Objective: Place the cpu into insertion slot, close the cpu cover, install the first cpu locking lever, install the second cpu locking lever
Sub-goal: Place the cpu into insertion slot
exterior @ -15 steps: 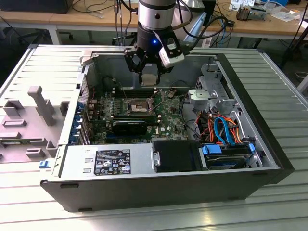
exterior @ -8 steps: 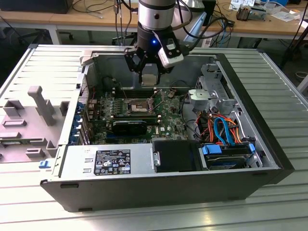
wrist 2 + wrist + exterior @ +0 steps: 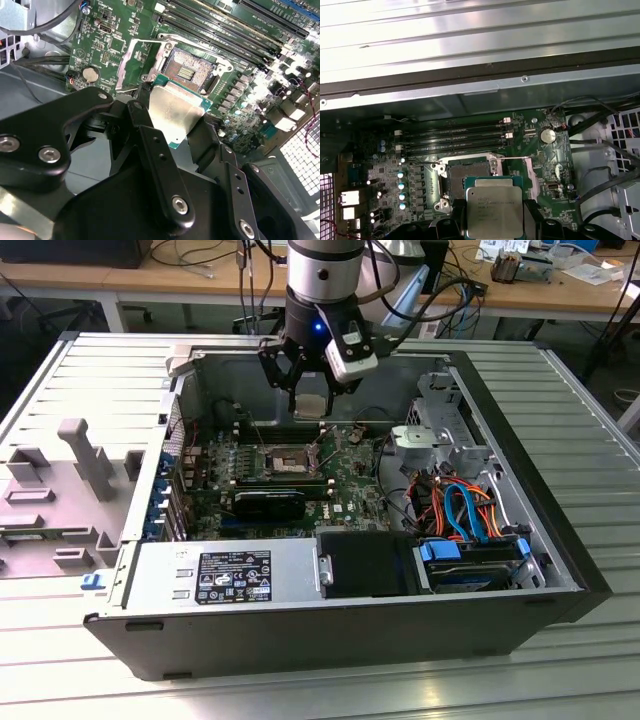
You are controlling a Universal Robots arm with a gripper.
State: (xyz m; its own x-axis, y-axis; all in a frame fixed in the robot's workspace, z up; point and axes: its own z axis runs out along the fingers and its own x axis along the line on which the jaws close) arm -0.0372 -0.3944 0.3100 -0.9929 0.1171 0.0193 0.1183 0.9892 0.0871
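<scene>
- Left of centre in the exterior view: insertion slot (image 3: 287, 457) lying bare, dark middle exposed, nothing seated.
- Beside it: cpu cover (image 3: 152, 62) apparently swung open, off the socket.
- Slightly further right, above the board: gripper (image 3: 310, 400) clenched on the cpu (image 3: 494, 212), gripping its edges, holding it clear of the slot.
- Judged as step one, placing, unfinished; calls for squaring chip to socket, level, without tilt or force.

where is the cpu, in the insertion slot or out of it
Out. The gripper holds the cpu above the board, and the insertion slot shows its bare dark centre.
</scene>
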